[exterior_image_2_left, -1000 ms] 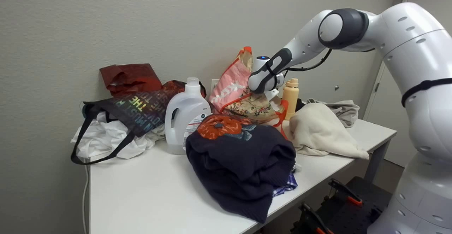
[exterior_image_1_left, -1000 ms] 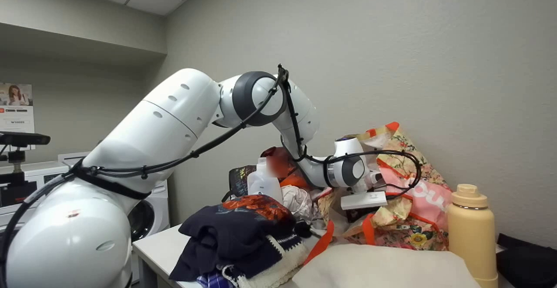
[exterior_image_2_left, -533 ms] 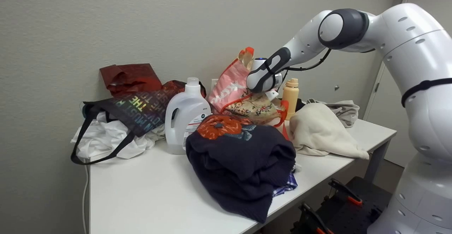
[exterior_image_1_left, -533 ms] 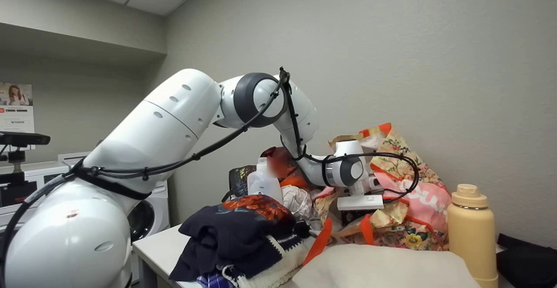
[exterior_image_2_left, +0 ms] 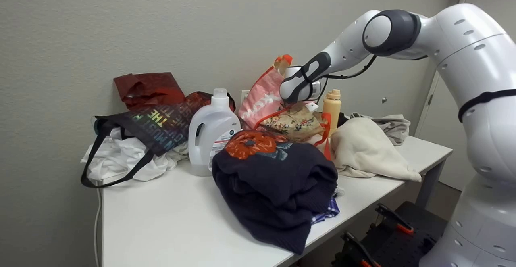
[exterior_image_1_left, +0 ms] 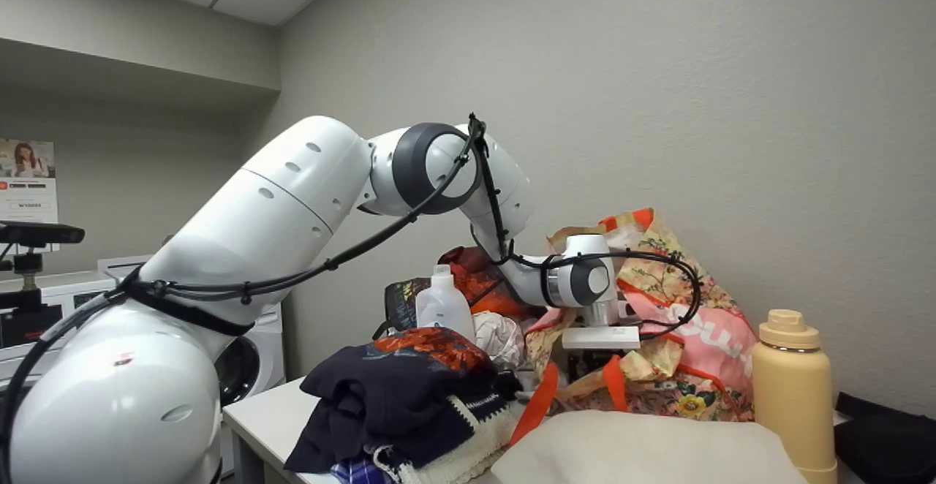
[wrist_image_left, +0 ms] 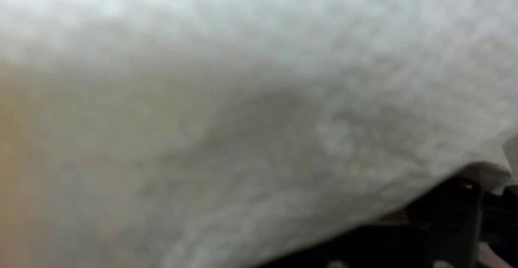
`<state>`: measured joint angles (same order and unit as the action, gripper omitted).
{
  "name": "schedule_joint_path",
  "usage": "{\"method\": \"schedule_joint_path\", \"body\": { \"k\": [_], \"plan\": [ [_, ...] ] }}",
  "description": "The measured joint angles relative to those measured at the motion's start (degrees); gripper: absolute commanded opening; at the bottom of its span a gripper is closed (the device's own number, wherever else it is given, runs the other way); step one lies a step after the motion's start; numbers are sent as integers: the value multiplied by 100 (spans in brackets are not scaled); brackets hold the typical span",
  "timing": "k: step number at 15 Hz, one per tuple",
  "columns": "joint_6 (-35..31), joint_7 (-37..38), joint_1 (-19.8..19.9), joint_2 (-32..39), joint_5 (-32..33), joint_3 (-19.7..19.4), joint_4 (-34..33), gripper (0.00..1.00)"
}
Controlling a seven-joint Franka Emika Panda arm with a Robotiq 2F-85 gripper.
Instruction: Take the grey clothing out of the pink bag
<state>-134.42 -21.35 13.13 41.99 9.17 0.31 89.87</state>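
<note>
The pink bag (exterior_image_1_left: 720, 341) with red-orange handles slumps against the wall; it also shows in an exterior view (exterior_image_2_left: 264, 105). My gripper reaches down into its opening, below the white wrist bar (exterior_image_1_left: 601, 338). Its fingers are hidden there in both exterior views. In the wrist view a blurred grey surface (wrist_image_left: 243, 138) fills most of the picture; I cannot tell whether it is the grey clothing or the bag's inside. Dark gripper parts (wrist_image_left: 364, 245) show at lower right, with the fingertips covered. A grey-olive cloth (exterior_image_2_left: 397, 129) lies outside the bag; I cannot tell if it is the grey clothing.
A navy clothing pile (exterior_image_2_left: 274, 182) lies in front of the bag. A cream cloth (exterior_image_2_left: 363, 148) and a cream bottle (exterior_image_1_left: 792, 396) stand close beside it. A detergent jug (exterior_image_2_left: 213, 138) and a dark tote (exterior_image_2_left: 161, 126) are at the other side. The wall is behind.
My wrist has shifted slightly left in both exterior views, and the white bar has levelled. The bag's upper corner has moved with it, a little left in one view and right in another.
</note>
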Motion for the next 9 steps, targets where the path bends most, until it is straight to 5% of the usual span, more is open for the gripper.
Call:
{"method": "schedule_joint_path", "body": {
  "k": [7, 9],
  "plan": [
    [274, 0, -24, -8, -44, 3, -92, 8],
    [296, 0, -20, -25, -61, 2, -102, 5]
  ]
}}
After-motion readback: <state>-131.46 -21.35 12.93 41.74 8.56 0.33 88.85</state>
